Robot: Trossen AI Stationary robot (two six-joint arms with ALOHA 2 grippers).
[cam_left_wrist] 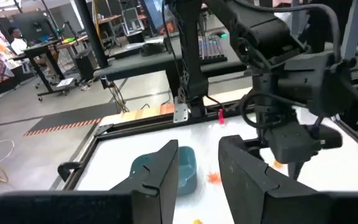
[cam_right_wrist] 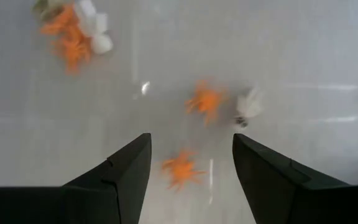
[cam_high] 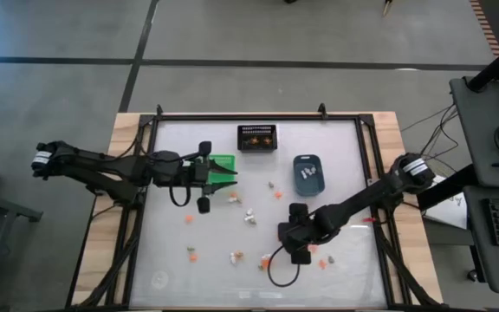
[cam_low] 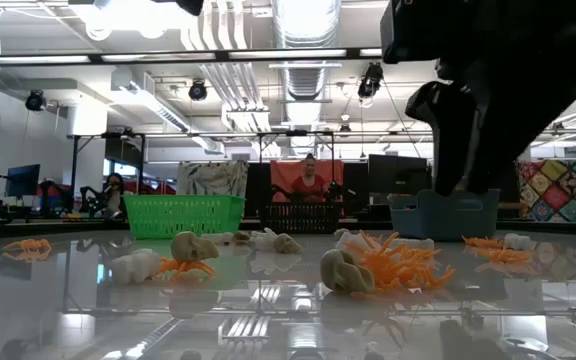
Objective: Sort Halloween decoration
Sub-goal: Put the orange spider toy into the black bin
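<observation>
Right gripper (cam_right_wrist: 191, 165) half open, empty, hovering above orange trinket (cam_right_wrist: 180, 167) near table centre-front. Left gripper (cam_left_wrist: 197, 168) parted moderately, holding nothing, beside green bin (cam_high: 221, 164). Remaining trinkets (cam_high: 249, 215) scattered across white table (cam_high: 340, 139).

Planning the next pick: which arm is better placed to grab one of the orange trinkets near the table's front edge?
Right. The right gripper hovers open over an orange trinket lying between its fingers. The left gripper is off by the green bin.
</observation>
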